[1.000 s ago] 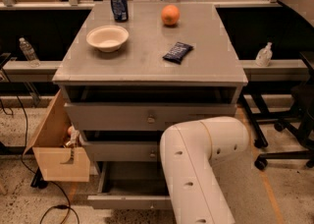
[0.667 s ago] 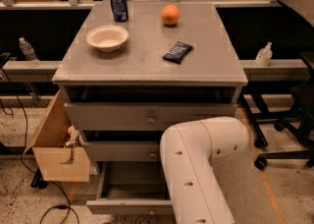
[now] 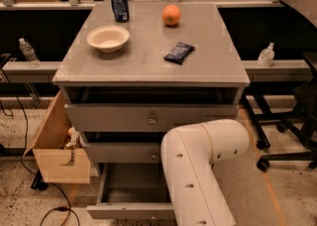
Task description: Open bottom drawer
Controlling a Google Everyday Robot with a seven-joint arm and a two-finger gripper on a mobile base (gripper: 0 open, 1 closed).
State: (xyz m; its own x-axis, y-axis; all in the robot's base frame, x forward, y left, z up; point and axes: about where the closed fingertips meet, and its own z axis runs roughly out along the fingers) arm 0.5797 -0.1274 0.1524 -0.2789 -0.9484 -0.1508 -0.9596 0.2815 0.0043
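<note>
The bottom drawer (image 3: 130,211) of the grey cabinet is pulled well out toward me, and its dark inside (image 3: 133,183) looks empty. Its narrow front panel lies at the bottom edge of the camera view. My white arm (image 3: 198,170) comes down over the drawer's right side and leaves the picture at the bottom. My gripper is out of view, hidden beyond the arm's lower end. The mid-sized drawer front (image 3: 124,151) and the tall top drawer front (image 3: 114,117) stand above it.
On the cabinet top (image 3: 148,61) are a white bowl (image 3: 108,37), a blue can (image 3: 119,4), an orange (image 3: 171,15) and a dark packet (image 3: 179,52). A cardboard box (image 3: 57,155) stands at the left, with a cable on the floor. Chair wheels (image 3: 282,141) are at the right.
The bottom drawer has slid further out toward me; its front panel sits lower in the picture. The arm has shifted only slightly.
</note>
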